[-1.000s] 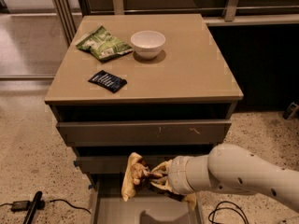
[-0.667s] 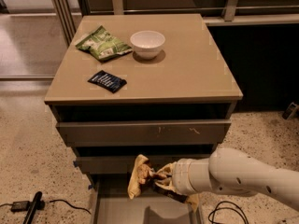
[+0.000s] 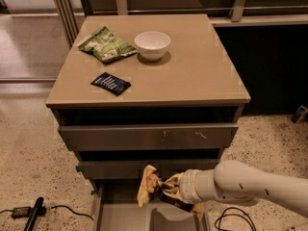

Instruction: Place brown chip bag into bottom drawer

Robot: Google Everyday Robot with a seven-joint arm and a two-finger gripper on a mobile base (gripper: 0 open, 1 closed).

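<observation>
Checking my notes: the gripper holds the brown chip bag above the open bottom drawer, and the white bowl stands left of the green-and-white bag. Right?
Not quite: the camera view shows the white bowl right of the green-and-white bag. The gripper does hold the brown chip bag above the bottom drawer.

White tubular arm (image 3: pixel 255 186), ribbed wrist (image 3: pixel 191 186), white claw (image 3: pixel 163 187) low centre

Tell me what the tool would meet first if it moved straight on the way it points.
The tool points left in the picture, holding the chip bag above the bottom drawer. Beyond the bag, it would probably reach the drawer's left wall; depth is unclear, so it may pass above it.
</observation>
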